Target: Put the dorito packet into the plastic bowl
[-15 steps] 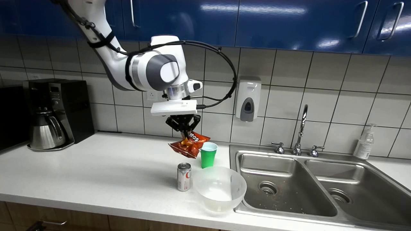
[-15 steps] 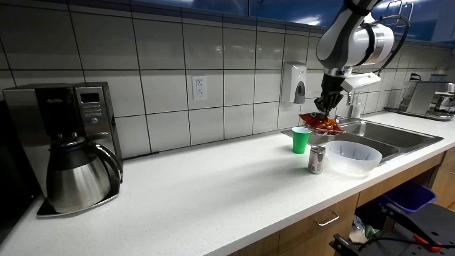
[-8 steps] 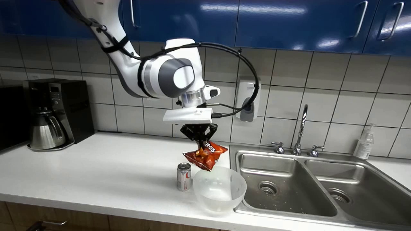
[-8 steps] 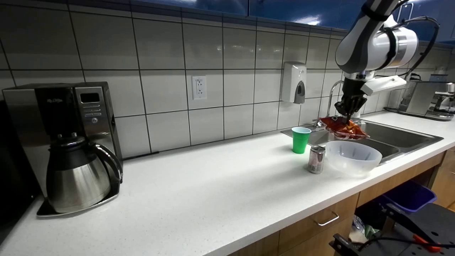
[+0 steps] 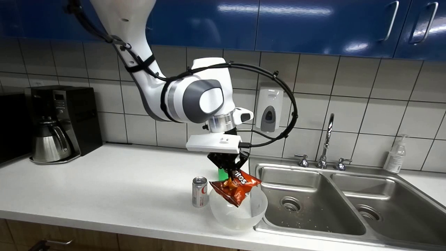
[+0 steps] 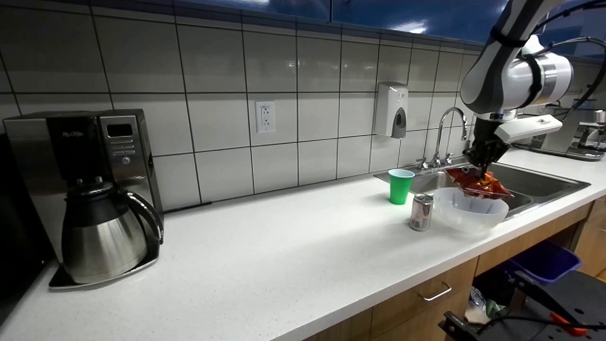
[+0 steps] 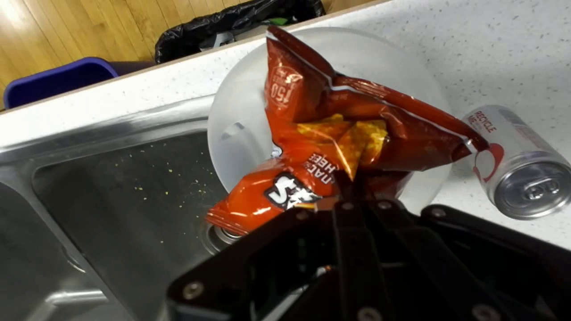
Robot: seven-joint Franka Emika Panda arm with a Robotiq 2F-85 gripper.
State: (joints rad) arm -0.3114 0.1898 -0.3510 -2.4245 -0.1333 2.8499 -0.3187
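Note:
The dorito packet (image 5: 240, 195) is a crinkled red-orange foil bag. It also shows in an exterior view (image 6: 473, 183) and the wrist view (image 7: 285, 133). My gripper (image 5: 231, 176) is shut on the packet's middle and holds it tilted; the gripper shows in the wrist view (image 7: 350, 187) too. The plastic bowl (image 5: 237, 223) is wide, whitish and translucent, and stands on the counter by the sink; it shows in an exterior view (image 6: 466, 220) and the wrist view (image 7: 236, 107). The packet hangs over the bowl around rim height. One end reaches past the rim on the sink side.
A silver can (image 5: 199, 193) stands close beside the bowl, also in the wrist view (image 7: 526, 165). A green cup (image 6: 401, 187) stands behind them. The steel sink (image 5: 313, 219) and faucet (image 5: 327, 139) adjoin the bowl. A coffee maker (image 6: 104, 203) stands at the counter's far end.
The gripper has carried the packet from beside the green cup toward the sink and down, to over the bowl. The bowl, can and cup have not moved.

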